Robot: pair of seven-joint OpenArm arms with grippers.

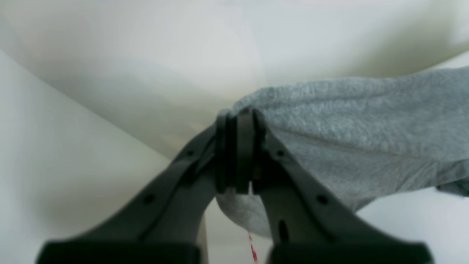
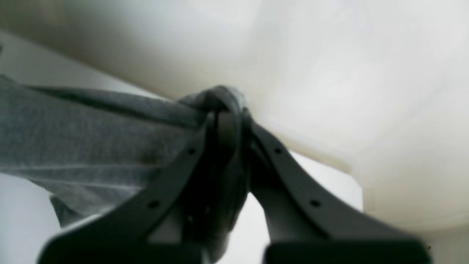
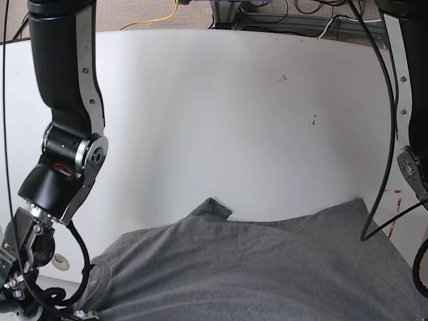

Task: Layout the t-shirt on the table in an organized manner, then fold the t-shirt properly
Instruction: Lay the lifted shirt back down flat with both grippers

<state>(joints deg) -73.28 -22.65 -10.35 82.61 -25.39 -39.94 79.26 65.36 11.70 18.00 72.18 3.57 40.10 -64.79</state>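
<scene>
The heather-grey t-shirt [image 3: 254, 267] is held up over the near part of the white table [image 3: 234, 120], with one small corner [image 3: 212, 208] poking toward the far side. In the left wrist view my left gripper [image 1: 240, 119] is shut on an edge of the t-shirt [image 1: 348, 128], and the cloth runs off to the right. My right gripper [image 2: 225, 110] is shut on a bunched fold of the t-shirt [image 2: 91, 135], whose fabric stretches away to the left. Neither gripper's fingertips show in the base view; only the arms do.
A red tape mark [image 3: 394, 214] sits at the table's right edge, also seen under the left gripper as a red strip [image 1: 252, 249]. A round grommet hole [image 3: 61, 262] lies near the right arm [image 3: 67, 167]. Dark specks [image 3: 283, 77] dot the far tabletop. Cables hang beyond the far edge.
</scene>
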